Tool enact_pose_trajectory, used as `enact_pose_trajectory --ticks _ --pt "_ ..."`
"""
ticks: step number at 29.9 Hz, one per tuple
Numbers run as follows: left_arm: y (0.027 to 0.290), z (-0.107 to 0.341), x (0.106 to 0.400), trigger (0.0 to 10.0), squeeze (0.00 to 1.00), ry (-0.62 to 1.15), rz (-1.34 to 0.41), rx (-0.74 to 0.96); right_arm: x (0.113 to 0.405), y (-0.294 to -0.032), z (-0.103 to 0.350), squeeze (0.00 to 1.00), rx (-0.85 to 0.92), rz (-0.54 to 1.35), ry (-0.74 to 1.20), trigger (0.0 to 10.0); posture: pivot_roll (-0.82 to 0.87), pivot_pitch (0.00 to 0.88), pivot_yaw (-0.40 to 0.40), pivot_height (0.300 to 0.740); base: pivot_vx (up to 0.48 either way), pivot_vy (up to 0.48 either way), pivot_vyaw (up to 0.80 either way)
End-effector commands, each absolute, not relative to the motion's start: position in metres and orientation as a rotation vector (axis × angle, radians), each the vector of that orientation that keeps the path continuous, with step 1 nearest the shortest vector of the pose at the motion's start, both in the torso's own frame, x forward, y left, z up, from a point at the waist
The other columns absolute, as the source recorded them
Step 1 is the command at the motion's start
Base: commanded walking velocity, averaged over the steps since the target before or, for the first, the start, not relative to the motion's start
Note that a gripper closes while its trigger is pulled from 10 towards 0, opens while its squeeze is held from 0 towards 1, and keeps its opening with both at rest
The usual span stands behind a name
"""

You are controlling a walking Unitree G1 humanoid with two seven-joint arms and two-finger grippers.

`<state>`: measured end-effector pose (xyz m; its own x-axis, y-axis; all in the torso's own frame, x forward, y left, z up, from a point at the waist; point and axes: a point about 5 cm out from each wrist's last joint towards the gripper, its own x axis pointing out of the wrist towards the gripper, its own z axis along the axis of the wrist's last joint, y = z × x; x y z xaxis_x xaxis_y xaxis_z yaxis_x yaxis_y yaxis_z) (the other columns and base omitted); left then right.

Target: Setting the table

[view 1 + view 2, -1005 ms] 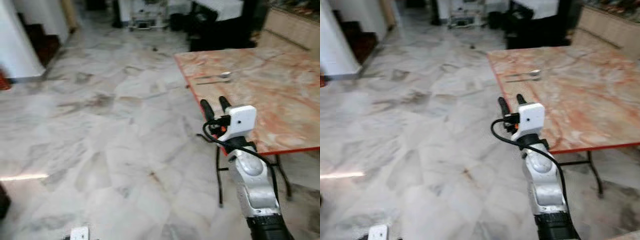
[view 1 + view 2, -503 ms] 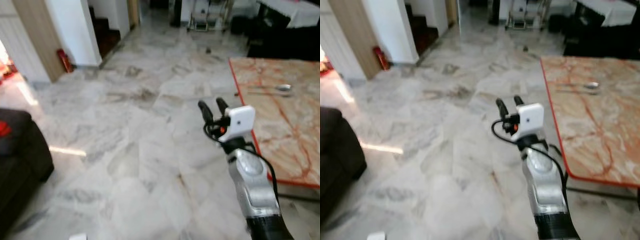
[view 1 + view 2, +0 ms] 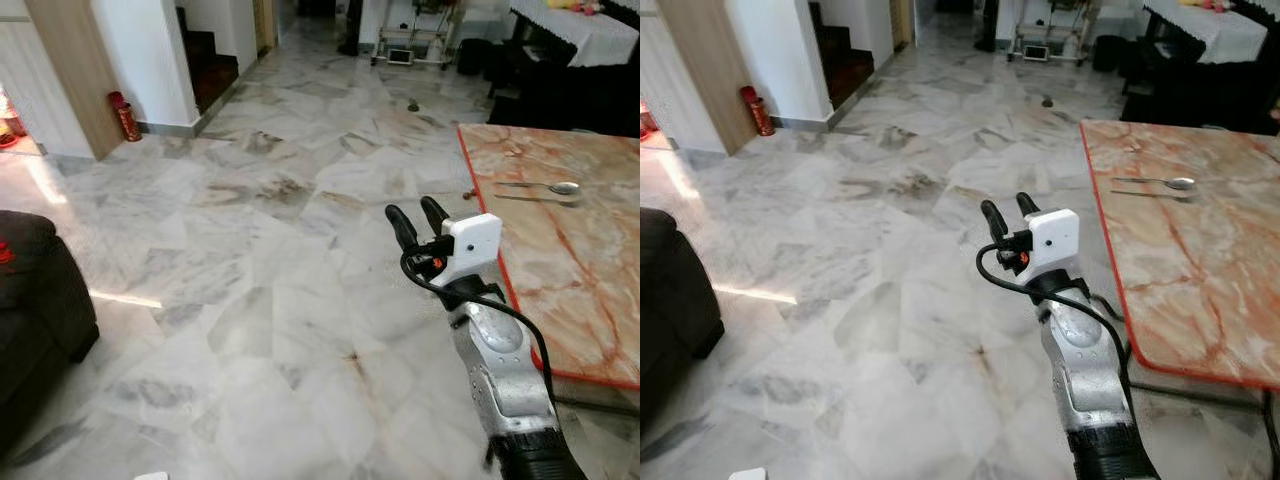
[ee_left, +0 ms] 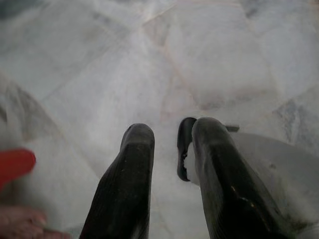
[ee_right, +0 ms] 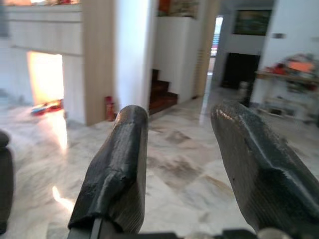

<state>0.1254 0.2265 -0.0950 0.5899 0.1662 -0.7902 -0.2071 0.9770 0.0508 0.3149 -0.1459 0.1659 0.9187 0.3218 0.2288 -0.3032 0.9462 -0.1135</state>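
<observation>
Spoon [image 3: 540, 187] and a second slim piece of cutlery [image 3: 536, 199], too small to identify, lying side by side near the far left edge of the marble-patterned table [image 3: 580, 300], well apart from either gripper. Likely stainless steel: light, stiff, not fragile, but thin, flat against a hard polished top and probably slippery, so awkward to lift straight up. Best taken by the handle around mid-length, fingertips closing across its narrow width, or nudged to the table edge first to get a finger underneath. Bowl end rounder and more likely to skate out of a pinch.

Right gripper [image 3: 418, 221] raised in front of the body over the grey-veined marble floor [image 3: 250, 260], beside the table's red-trimmed edge, fingers spread and empty; same gap plain in the right wrist view, black fingers [image 5: 114, 169] apart with the room visible between them. Left gripper [image 4: 169, 169] hanging low and pointing at the floor, fingers apart with nothing between them, a dark curved part just beside one finger that cannot be identified.

Elsewhere: dark sofa [image 3: 40, 310] at the left, red fire extinguisher [image 3: 126, 116] by the wood-panelled wall, stairs [image 3: 205, 60] beyond, a white-clothed table [image 3: 580, 25] at the back.

Judged early in the task: only two utensils laid, nothing in hand, body angled toward the open floor rather than the table.
</observation>
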Motion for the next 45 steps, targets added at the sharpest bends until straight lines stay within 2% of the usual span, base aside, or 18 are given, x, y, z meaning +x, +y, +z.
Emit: enact_pose_trajectory --ticks 1,5,21,27,35,36,37,39,45 --pt "0.229 -0.097 0.121 10.0 0.00 0.943 0.215 -0.036 0.316 -0.139 0.166 0.00 -0.071 0.354 -0.247 10.0 -0.05 0.000 -0.011 0.740 0.296 0.000 0.80" --pt "0.227 -0.097 0.120 10.0 0.00 0.952 0.217 -0.037 0.316 -0.139 0.167 0.00 -0.062 0.367 -0.250 10.0 -0.05 0.000 -0.011 0.740 0.298 0.000 0.67" --pt "0.223 -0.098 0.125 10.0 0.00 0.957 0.218 -0.042 0.317 -0.138 0.159 0.00 -0.028 0.399 -0.207 10.0 -0.05 0.000 -0.012 0.740 0.301 0.000 0.00" --pt "0.224 -0.097 0.125 10.0 0.00 0.957 0.219 -0.043 0.319 -0.141 0.141 0.00 -0.033 0.394 -0.146 10.0 -0.05 0.000 -0.011 0.740 0.299 0.000 0.00" --pt "0.223 -0.097 0.126 10.0 0.00 0.950 0.219 -0.045 0.312 -0.154 0.069 0.00 -0.056 0.359 0.133 10.0 -0.06 0.000 -0.010 0.740 0.300 0.000 0.00" --pt "0.223 -0.097 0.127 10.0 0.00 0.944 0.218 -0.046 0.303 -0.157 0.042 0.00 -0.086 0.358 0.248 10.0 -0.05 0.000 -0.010 0.740 0.300 0.000 0.00" --pt "0.223 -0.097 0.127 10.0 0.00 0.944 0.218 -0.046 0.303 -0.157 0.042 0.00 -0.086 0.358 0.248 10.0 -0.05 0.000 -0.010 0.740 0.300 0.000 0.00" --pt "0.222 -0.096 0.129 10.0 0.00 0.936 0.218 -0.047 0.285 -0.164 0.007 0.00 -0.097 0.328 0.418 10.0 -0.05 0.000 -0.008 0.740 0.300 0.000 0.00" --pt "0.222 -0.096 0.130 10.0 0.00 0.932 0.220 -0.047 0.258 -0.171 -0.027 0.00 -0.098 0.287 0.597 10.0 -0.06 0.000 -0.005 0.740 0.299 0.000 0.00"
